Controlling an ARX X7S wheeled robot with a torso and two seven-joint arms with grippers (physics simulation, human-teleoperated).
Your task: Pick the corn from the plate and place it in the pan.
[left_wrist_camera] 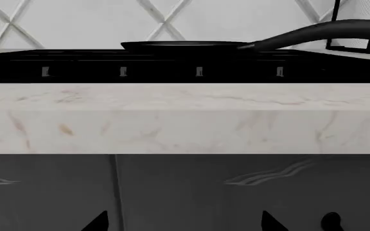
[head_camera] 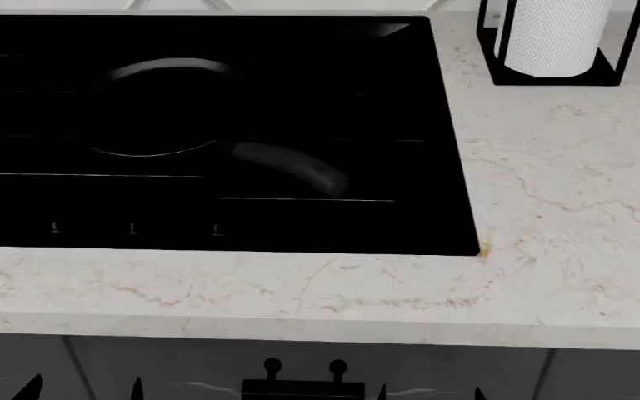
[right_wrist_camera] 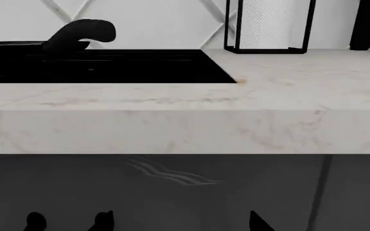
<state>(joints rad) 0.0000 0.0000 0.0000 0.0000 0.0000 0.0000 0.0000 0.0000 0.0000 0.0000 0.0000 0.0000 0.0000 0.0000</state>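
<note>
Your left claw (left_wrist_camera: 183, 222) and right claw (right_wrist_camera: 178, 222) are hanging low in front of the dark cabinet doors (head_camera: 587, 375), below the front edge of the pale marble surface (head_camera: 565, 208). Only their dark pointed tips are showing at the lower edge of each wrist view and of the head view. On each claw the tips are standing well apart, gripping nothing.

The pan (head_camera: 153, 108) is sitting flat on the black cooktop (head_camera: 387, 100), which is set into the surface. It is resting toward the back of the cooktop, on your left side as the head camera sees it. Its thin greyish rim is catching the light, and its inside is reading as plain black. The long rounded handle (head_camera: 292, 167) is pointing toward the front and to your right, ending over the cooktop's middle.

From the left wrist camera you are seeing the pan edge-on, a thin dark disc above the cooktop's front edge. From the right wrist camera the rounded end of the handle and part of the pan's edge are showing above the cooktop.

A white paper towel roll (head_camera: 553, 33) is standing upright in a black wire holder (head_camera: 496, 50) at the back of the surface, just beside the cooktop's far right corner. A row of small pale marks (head_camera: 53, 227) is running along the cooktop's front edge. A white wall with diagonal lines (left_wrist_camera: 75, 24) is closing the scene behind.
</note>
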